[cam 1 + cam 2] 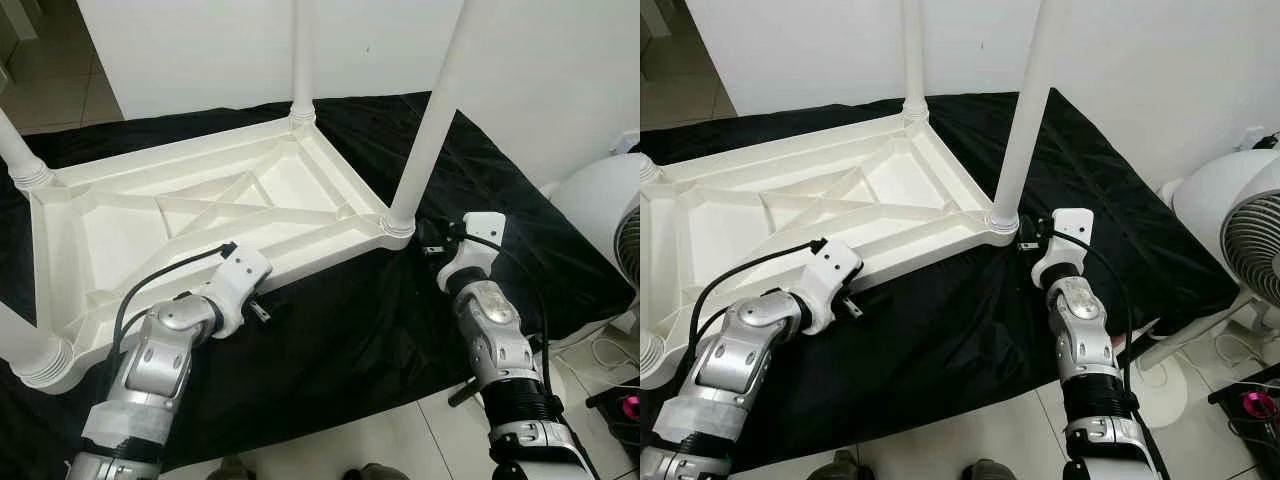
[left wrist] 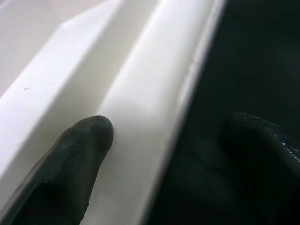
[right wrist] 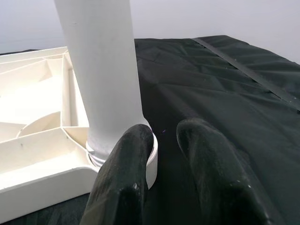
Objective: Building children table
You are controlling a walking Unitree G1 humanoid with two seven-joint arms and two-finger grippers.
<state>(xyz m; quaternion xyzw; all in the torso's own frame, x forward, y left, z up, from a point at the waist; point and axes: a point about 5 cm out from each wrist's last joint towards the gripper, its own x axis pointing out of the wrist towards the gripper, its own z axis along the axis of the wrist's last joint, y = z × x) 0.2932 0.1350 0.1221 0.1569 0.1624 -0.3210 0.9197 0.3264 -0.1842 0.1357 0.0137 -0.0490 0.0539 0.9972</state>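
Now, operator, your scene:
Worktop: black cloth [image 1: 340, 330] lay under upturned white table [image 1: 200, 215]; fan [image 1: 1240, 215] stood at right.
Left pincer [image 2: 168, 140]: wide, straddling your table's rim.
Right pincer [image 3: 161, 154]: narrow, empty, beside near leg [image 3: 103, 75].

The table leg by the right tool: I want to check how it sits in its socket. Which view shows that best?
The right wrist view: the leg stands upright in its ringed socket, close up, with the right tool beside its base. Both eye views show the same leg from above, its base small. The left wrist view shows the table's rim.
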